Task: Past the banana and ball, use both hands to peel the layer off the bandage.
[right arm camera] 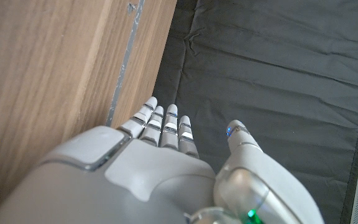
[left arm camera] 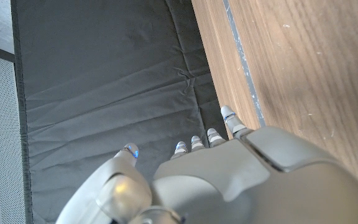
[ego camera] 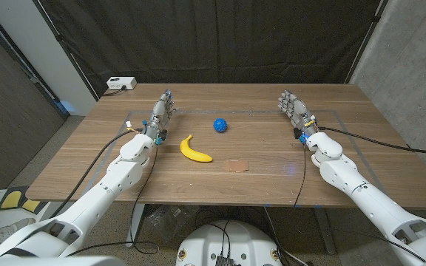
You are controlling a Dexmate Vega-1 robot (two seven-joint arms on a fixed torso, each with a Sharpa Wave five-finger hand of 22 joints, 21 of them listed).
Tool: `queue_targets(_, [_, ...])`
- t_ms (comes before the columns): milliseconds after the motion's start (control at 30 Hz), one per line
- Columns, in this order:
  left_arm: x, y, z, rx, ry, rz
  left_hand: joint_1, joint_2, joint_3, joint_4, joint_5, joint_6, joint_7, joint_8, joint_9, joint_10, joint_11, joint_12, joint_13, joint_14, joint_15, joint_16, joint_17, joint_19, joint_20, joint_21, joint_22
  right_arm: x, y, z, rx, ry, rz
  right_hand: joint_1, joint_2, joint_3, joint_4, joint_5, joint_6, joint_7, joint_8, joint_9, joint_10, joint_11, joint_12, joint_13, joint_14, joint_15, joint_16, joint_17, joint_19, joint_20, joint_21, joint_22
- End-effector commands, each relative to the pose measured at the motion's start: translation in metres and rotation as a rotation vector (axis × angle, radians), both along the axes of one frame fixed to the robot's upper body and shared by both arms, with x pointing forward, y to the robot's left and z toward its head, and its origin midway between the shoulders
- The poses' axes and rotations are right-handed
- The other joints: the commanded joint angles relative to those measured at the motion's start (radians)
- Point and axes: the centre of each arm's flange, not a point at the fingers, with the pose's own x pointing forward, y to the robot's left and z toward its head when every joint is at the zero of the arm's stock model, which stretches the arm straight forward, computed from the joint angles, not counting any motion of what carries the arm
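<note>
A tan bandage (ego camera: 236,166) lies on the wooden table (ego camera: 272,185) near its front edge, in the middle. A yellow banana (ego camera: 194,150) lies just left of it and a little farther back. A blue spiky ball (ego camera: 220,125) sits behind both. My left hand (ego camera: 161,114) stands at the far left of the table, fingers apart and holding nothing; the left wrist view shows its palm (left arm camera: 229,180) reaching toward the table's far edge. My right hand (ego camera: 294,111) stands at the far right, also spread and holding nothing, and its palm (right arm camera: 142,174) shows in the right wrist view.
A small white box (ego camera: 120,83) with a cable sits at the table's back left corner. A black curtain (ego camera: 198,37) hangs behind the table. A thin taped line (ego camera: 265,112) marks a rectangle on the tabletop.
</note>
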Motion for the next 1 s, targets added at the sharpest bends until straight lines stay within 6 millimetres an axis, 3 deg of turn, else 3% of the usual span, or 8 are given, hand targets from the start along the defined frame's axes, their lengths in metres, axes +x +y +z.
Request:
queue_targets(33, [0.001, -0.001, 0.002, 0.001, -0.01, 0.001, 0.013, 0.024, 0.007, -0.003, 0.003, -0.112, -0.004, 0.019, 0.006, 0.095, 0.06, 0.069, 0.016, 0.198, 0.035, 0.044, 0.013, 0.114, 0.004, 0.046, 0.009, 0.0, 0.001, 0.0, -0.002, 0.007, -0.027, 0.002, 0.007, 0.008, 0.01, 0.005, 0.021, -0.001, 0.009, 0.003, 0.125, 0.025, 0.048, 0.01, 0.18, -0.001, 0.056, 0.021, 0.051, 0.027, 0.022, 0.011])
queue_targets(100, [0.001, 0.0, 0.001, 0.0, -0.017, 0.016, 0.017, 0.023, 0.01, -0.005, 0.004, -0.005, 0.02, 0.051, 0.01, 0.15, 0.085, 0.088, 0.026, 0.191, 0.05, 0.022, 0.015, 0.098, -0.013, 0.039, 0.009, -0.001, 0.002, 0.0, -0.016, 0.002, -0.031, 0.003, 0.006, 0.014, 0.012, 0.005, 0.01, -0.013, 0.005, 0.004, 0.18, 0.028, 0.07, 0.017, 0.203, -0.005, 0.056, 0.025, 0.055, 0.032, 0.026, 0.013])
queue_targets(133, [0.001, 0.001, 0.001, -0.001, -0.017, 0.013, 0.019, 0.023, 0.012, -0.006, 0.004, 0.017, 0.024, 0.056, 0.012, 0.15, 0.087, 0.088, 0.028, 0.17, 0.059, 0.008, 0.015, 0.073, -0.004, 0.029, 0.009, -0.001, 0.002, 0.0, -0.028, 0.001, -0.032, 0.006, 0.002, 0.015, 0.008, 0.005, 0.004, -0.013, 0.003, 0.004, 0.18, 0.028, 0.07, 0.018, 0.191, -0.005, 0.048, 0.024, 0.052, 0.034, 0.025, 0.013])
queue_targets(233, [0.002, 0.002, 0.001, 0.0, -0.023, 0.01, 0.028, 0.015, 0.013, -0.012, 0.004, 0.008, 0.016, 0.039, 0.014, 0.077, 0.091, 0.051, 0.029, 0.076, 0.059, -0.023, 0.012, 0.02, -0.004, 0.001, 0.006, -0.001, 0.002, 0.001, -0.066, -0.003, -0.027, 0.02, -0.015, 0.017, -0.011, 0.003, 0.002, -0.015, 0.007, 0.006, 0.079, 0.017, 0.026, 0.018, 0.088, 0.009, -0.003, 0.02, 0.022, 0.035, 0.011, 0.012])
queue_targets(300, [0.002, 0.002, 0.001, 0.003, -0.024, 0.007, 0.033, 0.006, 0.011, -0.018, 0.003, -0.014, 0.007, 0.026, 0.013, 0.047, 0.083, 0.036, 0.027, 0.053, 0.046, -0.025, 0.011, 0.008, -0.002, -0.007, 0.005, -0.003, 0.002, 0.001, -0.091, -0.007, -0.03, 0.023, -0.028, 0.01, -0.02, 0.001, 0.011, -0.016, 0.01, 0.006, 0.038, 0.017, 0.009, 0.016, 0.067, 0.02, -0.009, 0.017, 0.029, 0.037, 0.011, 0.009])
queue_targets(433, [0.003, 0.002, 0.001, 0.005, -0.021, 0.004, 0.037, 0.0, 0.009, -0.021, 0.002, -0.042, -0.008, 0.014, 0.011, 0.023, 0.075, 0.025, 0.025, 0.035, 0.041, -0.026, 0.01, -0.006, 0.002, -0.015, 0.005, -0.009, 0.003, 0.002, -0.128, -0.023, -0.039, 0.022, -0.037, 0.001, -0.026, -0.001, 0.023, -0.026, 0.013, 0.006, 0.016, 0.011, 0.001, 0.014, 0.052, 0.028, -0.01, 0.014, 0.033, 0.091, 0.007, 0.004])
queue_targets(600, [0.003, 0.001, 0.001, 0.011, -0.017, -0.001, 0.037, -0.002, 0.008, -0.022, 0.001, -0.045, -0.012, 0.014, 0.011, 0.021, 0.073, 0.024, 0.024, 0.032, 0.039, -0.024, 0.009, -0.011, 0.008, -0.018, 0.005, -0.02, 0.002, 0.003, -0.176, -0.059, -0.049, 0.031, -0.039, -0.001, -0.037, -0.001, 0.035, -0.031, 0.015, 0.006, 0.02, 0.014, 0.004, 0.012, 0.047, 0.028, -0.009, 0.011, 0.009, 0.052, -0.008, 0.002])
queue_targets(1000, [0.006, -0.004, 0.003, 0.029, -0.009, -0.015, 0.04, -0.007, 0.006, -0.023, 0.0, -0.041, -0.001, 0.017, 0.011, 0.033, 0.092, 0.027, 0.022, 0.042, 0.052, -0.017, 0.009, -0.01, 0.023, -0.021, 0.005, -0.053, 0.004, 0.005, -0.311, -0.126, -0.153, 0.05, -0.022, 0.007, -0.049, 0.002, 0.069, -0.047, 0.023, 0.007, 0.056, 0.006, 0.018, 0.011, 0.059, 0.027, -0.001, 0.01, 0.002, 0.066, -0.014, 0.003])
